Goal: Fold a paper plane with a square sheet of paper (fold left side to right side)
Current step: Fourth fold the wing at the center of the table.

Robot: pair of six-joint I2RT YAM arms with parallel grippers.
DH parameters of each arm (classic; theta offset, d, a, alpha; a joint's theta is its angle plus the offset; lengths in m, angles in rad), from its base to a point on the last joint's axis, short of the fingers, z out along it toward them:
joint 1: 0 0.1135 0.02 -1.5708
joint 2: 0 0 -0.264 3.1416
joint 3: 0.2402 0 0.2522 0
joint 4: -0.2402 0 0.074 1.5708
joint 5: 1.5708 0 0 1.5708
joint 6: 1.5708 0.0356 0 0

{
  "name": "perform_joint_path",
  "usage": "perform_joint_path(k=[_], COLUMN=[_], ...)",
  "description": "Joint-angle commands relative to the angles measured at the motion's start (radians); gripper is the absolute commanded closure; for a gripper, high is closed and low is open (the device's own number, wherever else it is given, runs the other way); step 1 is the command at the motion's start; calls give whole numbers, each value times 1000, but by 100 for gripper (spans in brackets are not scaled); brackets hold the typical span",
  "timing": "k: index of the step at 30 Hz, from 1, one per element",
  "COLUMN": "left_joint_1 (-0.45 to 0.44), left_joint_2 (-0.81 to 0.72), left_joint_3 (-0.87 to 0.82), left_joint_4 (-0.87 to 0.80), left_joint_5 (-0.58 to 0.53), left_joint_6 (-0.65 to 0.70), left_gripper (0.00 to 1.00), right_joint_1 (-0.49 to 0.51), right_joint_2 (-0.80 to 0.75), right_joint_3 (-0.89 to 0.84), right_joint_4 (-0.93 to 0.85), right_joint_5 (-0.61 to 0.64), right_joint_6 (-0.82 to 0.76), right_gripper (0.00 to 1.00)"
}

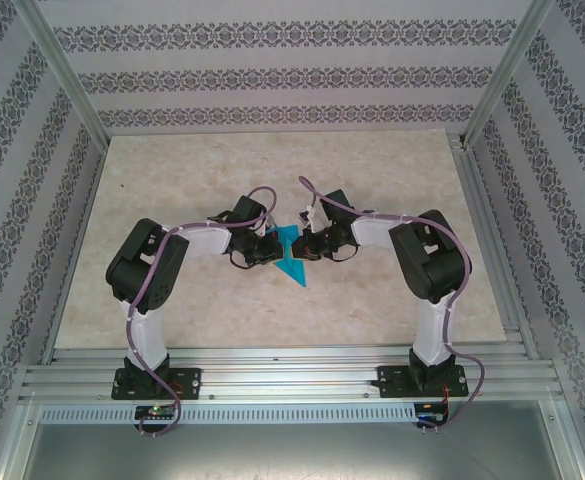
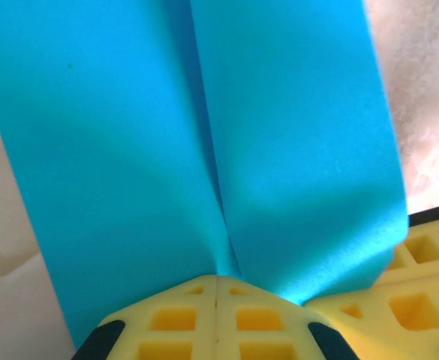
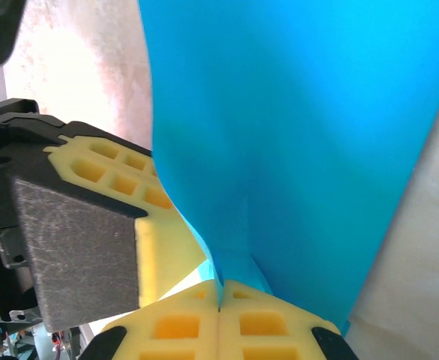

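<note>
The square sheet of paper (image 1: 294, 268) is bright cyan and folded into a narrow pointed shape, its tip toward the near edge of the table (image 1: 192, 180). It is held up between both arms at the table's middle. My left gripper (image 1: 275, 250) is shut on its left side and my right gripper (image 1: 305, 247) on its right side. In the left wrist view the paper (image 2: 121, 150) shows a centre crease running down into my shut gripper (image 2: 217, 279). In the right wrist view the paper (image 3: 294, 127) pinches into my shut gripper (image 3: 219, 291), with the left gripper's yellow fingers (image 3: 114, 169) close beside.
The beige marbled table is ringed by patterned walls (image 1: 12, 200) and metal posts (image 1: 67, 75). An aluminium rail (image 1: 292, 375) carrying both arm bases runs along the near edge. The right gripper's yellow finger (image 2: 422, 255) shows at the lower right of the left wrist view.
</note>
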Motion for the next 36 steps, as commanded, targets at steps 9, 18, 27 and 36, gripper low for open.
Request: perform_joint_path(k=[9,18,27,36], left_joint_1=[-4,-5,-7,-9], left_joint_2=[39,41,41,42], left_joint_3=[-16,-16,-12,-13], left_joint_4=[-27,-29,-33,-33], left_joint_5=[-40,-39,-38,-39], left_joint_6=[25,26,28,28], left_gripper=[94,94,94,94], right_joint_1=[-39,-46,-57,-65], right_joint_2=[18,36,21,9], right_joint_3=[28,46,38,30], right_joint_4=[-5,-35,-63,-70], right_joint_5=[-7,7,17,11], right_joint_6=[-38,-52,-70,-75], right_gripper=[96,96,96,96])
